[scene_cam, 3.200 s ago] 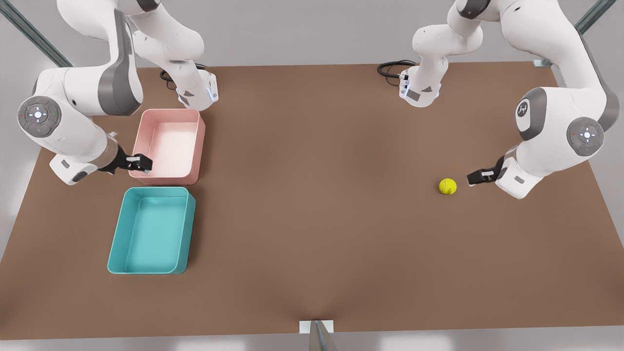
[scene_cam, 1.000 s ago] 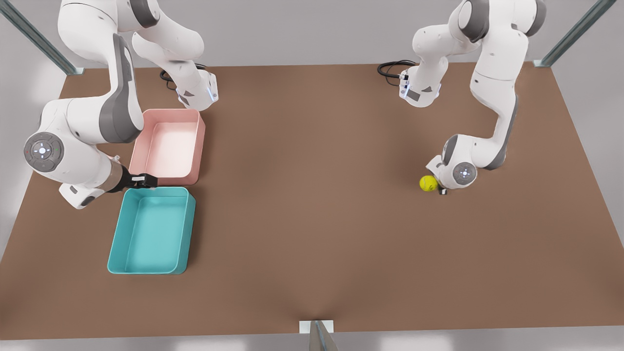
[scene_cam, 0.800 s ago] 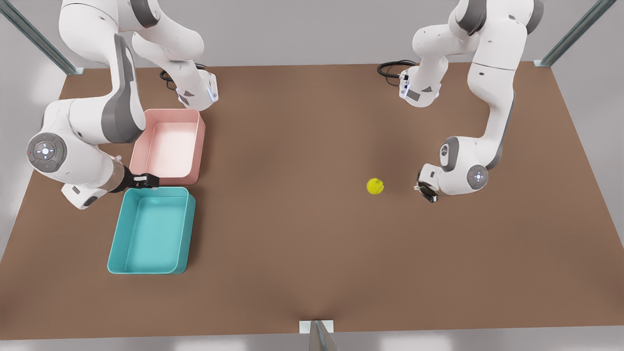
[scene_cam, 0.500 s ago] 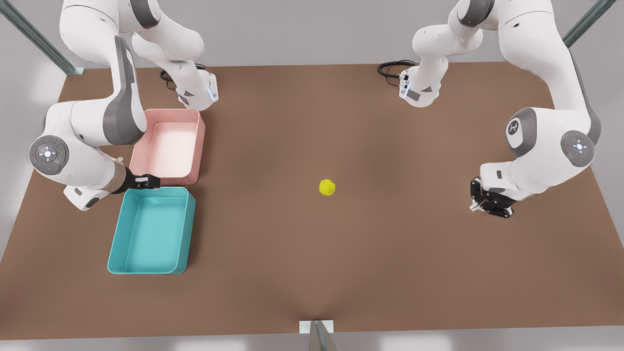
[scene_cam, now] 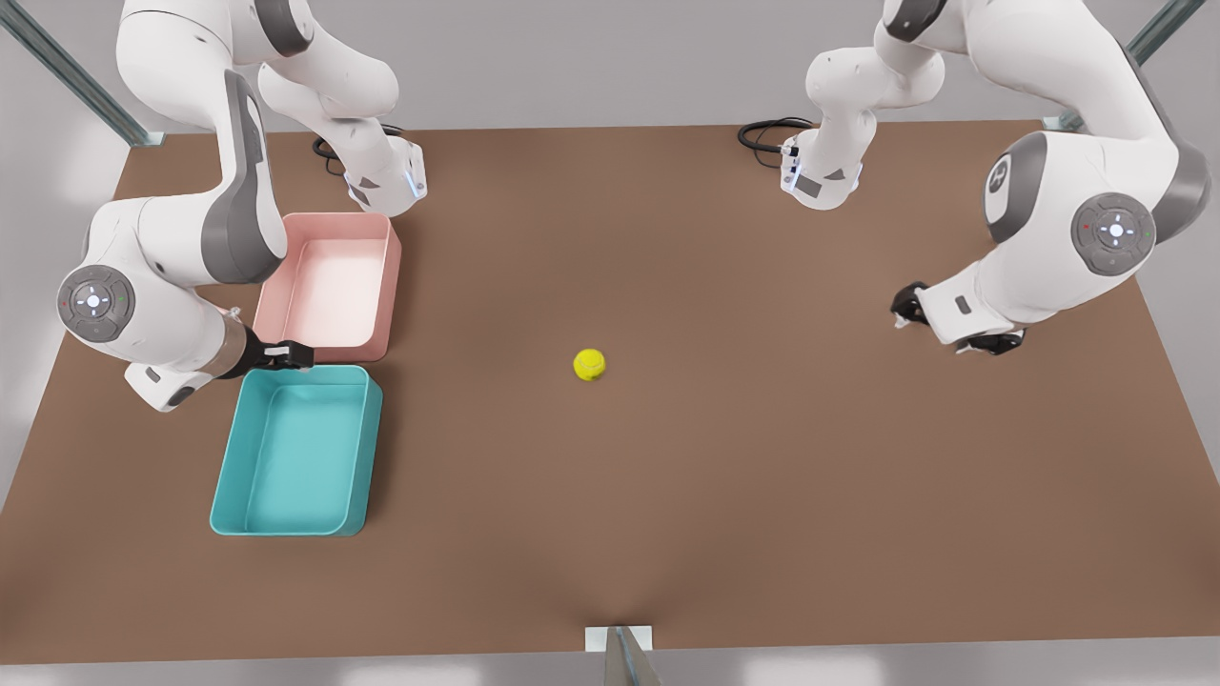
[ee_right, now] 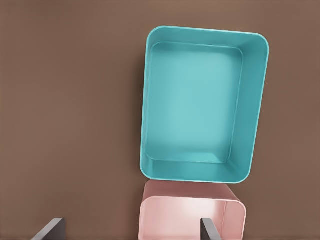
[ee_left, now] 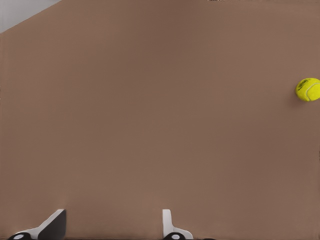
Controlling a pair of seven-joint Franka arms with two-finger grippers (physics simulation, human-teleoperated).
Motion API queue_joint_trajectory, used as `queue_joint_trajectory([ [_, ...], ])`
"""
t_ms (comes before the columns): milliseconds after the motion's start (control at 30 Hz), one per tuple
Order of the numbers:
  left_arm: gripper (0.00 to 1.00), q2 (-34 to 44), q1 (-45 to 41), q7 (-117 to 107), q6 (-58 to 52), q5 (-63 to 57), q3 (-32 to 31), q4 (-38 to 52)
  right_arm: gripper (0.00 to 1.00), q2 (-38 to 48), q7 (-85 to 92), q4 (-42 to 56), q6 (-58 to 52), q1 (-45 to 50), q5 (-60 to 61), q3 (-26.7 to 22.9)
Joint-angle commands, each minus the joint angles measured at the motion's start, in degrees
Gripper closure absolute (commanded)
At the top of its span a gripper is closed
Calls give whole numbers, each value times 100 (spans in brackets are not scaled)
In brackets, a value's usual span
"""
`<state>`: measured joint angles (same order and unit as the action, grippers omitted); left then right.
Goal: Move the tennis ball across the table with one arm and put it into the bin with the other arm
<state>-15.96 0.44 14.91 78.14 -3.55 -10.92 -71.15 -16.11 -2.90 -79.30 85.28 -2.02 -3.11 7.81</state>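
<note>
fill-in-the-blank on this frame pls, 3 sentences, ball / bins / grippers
1. The tennis ball lies on the bare ______, held by neither gripper.
2. The right gripper hangs at the gap between the pink bin and the ______ bin.
3. The left gripper, fingers apart, holds ______.

Missing words: table; teal; nothing
</note>
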Motion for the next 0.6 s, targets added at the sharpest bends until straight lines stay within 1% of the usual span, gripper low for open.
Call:
queue_joint_trajectory([
  [0,0,14,-17,-3381,-123,91,20,-5,0,3,9,3,-2,0,3,1],
  [133,0,23,-17,-3381,-123,82,20,-5,0,-15,9,3,-2,0,3,1],
  [167,0,14,-17,-3381,-123,82,20,-5,0,-190,-27,55,85,9,135,36],
  [200,0,14,-26,-3381,-123,82,29,-5,0,-892,8,644,94,210,539,124],
  [233,0,14,-53,-3372,-123,82,90,-5,0,-1490,-271,1135,410,597,609,160],
  [267,0,14,-53,-3372,-123,82,99,-5,0,-1781,-475,1251,490,711,592,221],
  [300,0,23,-53,-3372,-123,82,99,-5,0,-1904,-624,1233,604,1081,277,159],
  [333,0,23,-53,-3372,-123,82,108,-5,0,-2115,-1168,1198,1218,1265,153,203],
  [367,0,23,-61,-3372,-123,82,125,-5,0,-2282,-2187,1180,1763,1941,-49,151],
  [400,0,14,-61,-3372,-123,82,134,-5,0,-2379,-3268,1250,2028,2337,-287,159],
  [433,0,14,-88,-3372,-123,82,134,-5,0,-2484,-3805,1277,2309,2654,-287,151],
  [500,0,14,-88,-3372,-123,82,143,-5,0,-2581,-3955,1286,2459,2944,-296,142],
  [533,0,14,-88,-3372,-123,82,143,-5,0,-2607,-4174,1260,2459,3145,-461,98],
  [567,0,14,-88,-3390,-123,91,152,-31,0,-2607,-4456,1101,2467,3375,-928,124],
])
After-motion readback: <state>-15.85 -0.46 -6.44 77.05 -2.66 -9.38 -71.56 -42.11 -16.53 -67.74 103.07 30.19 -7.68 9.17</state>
